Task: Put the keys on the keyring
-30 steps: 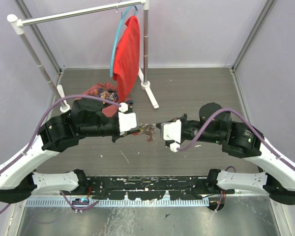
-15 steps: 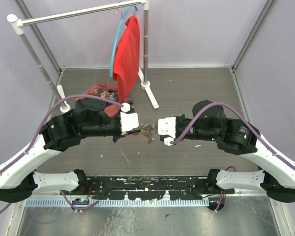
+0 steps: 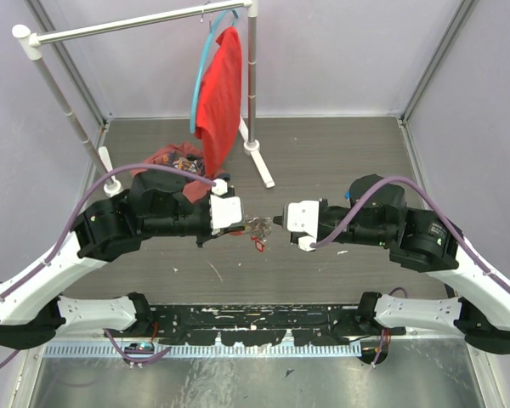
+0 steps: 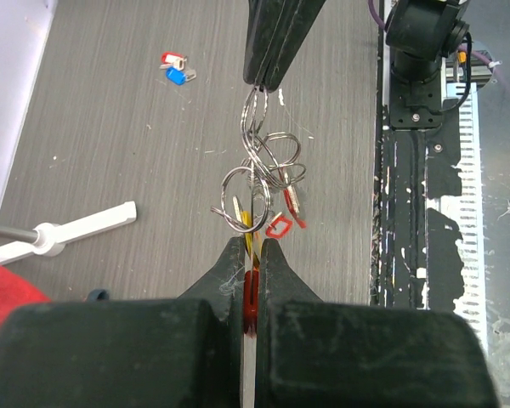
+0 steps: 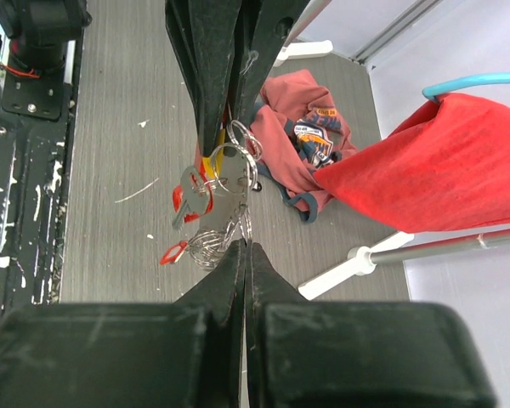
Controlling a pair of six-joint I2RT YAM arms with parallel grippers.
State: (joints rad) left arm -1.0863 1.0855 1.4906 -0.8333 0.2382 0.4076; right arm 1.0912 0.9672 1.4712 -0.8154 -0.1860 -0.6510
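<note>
Looks partway: left pincer (image 4: 251,253) and right pincer (image 4: 263,82) both clenched on the keyring (image 4: 257,157), stretched between them above the tabletop (image 4: 110,170) with some keys (image 4: 286,201) hanging, while two red- and blue-tagged keys (image 4: 177,69) lie loose, unthreaded.

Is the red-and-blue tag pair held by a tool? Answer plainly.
No, the red-and-blue tag pair lies loose on the table, untouched.

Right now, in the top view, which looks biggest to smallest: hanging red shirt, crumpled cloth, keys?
1. hanging red shirt, though it hangs nearer the camera
2. crumpled cloth, partly hidden
3. keys
</note>
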